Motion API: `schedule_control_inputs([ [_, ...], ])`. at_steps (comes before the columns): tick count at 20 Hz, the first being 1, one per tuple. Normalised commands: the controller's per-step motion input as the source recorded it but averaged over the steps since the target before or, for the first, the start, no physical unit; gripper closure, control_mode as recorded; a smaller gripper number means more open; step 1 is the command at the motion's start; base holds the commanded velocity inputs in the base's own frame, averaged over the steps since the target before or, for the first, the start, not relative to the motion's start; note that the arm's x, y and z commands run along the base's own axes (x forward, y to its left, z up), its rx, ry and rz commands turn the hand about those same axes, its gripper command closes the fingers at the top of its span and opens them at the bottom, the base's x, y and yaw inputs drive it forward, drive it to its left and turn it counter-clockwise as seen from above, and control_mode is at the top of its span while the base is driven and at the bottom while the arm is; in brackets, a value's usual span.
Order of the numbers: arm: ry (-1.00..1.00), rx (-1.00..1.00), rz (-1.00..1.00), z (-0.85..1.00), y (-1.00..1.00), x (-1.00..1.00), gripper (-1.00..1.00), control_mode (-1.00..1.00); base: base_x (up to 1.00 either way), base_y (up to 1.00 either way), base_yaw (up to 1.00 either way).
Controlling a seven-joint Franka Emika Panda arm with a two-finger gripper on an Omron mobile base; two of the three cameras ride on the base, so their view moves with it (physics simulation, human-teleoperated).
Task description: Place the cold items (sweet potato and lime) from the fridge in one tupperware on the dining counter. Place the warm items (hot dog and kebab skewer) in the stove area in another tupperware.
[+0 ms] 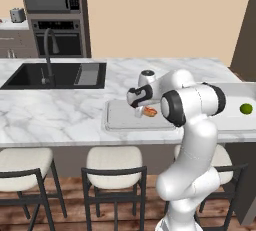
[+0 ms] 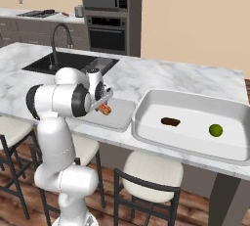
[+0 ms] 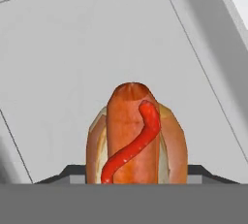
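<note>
Brown sweet potato (image 2: 170, 121) and green lime (image 2: 216, 130) lie in the deep grey tray (image 2: 146, 106); my claw (image 1: 138, 111) clamps the red-sausage hot dog (image 3: 135, 136) over the flat tray (image 1: 111, 120); kebab remains.

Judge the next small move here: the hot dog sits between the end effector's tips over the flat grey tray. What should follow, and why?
Probably lower a little and open. The end effector grips the hot dog low over the shallow tray; whether the bun already touches its floor is unclear.
</note>
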Motion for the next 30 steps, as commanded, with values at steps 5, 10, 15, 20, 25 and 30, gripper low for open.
schedule_control_inputs([
  [5, 0.11, -0.05, 0.05, -0.47, 0.03, 0.78, 1.00, -1.00, 0.00, 0.00, 0.00],
  [10, 0.01, -0.04, 0.01, -0.40, 0.02, 0.30, -1.00, -1.00, 0.00, 0.00, 0.00],
  [15, -0.10, 0.01, 0.00, -0.12, 0.00, -0.01, -1.00, -1.00, 0.00, 0.00, 0.00],
  [20, -0.10, 0.02, 0.00, 0.13, -0.11, -0.20, -1.00, -1.00, 0.00, 0.00, 0.00],
  [25, -0.11, 0.00, 0.00, 0.47, -0.18, -0.30, -1.00, -1.00, 0.00, 0.00, 0.00],
  [30, -0.16, 0.00, 0.00, 0.71, -0.04, -0.47, -1.00, -1.00, 0.00, 0.00, 0.00],
])
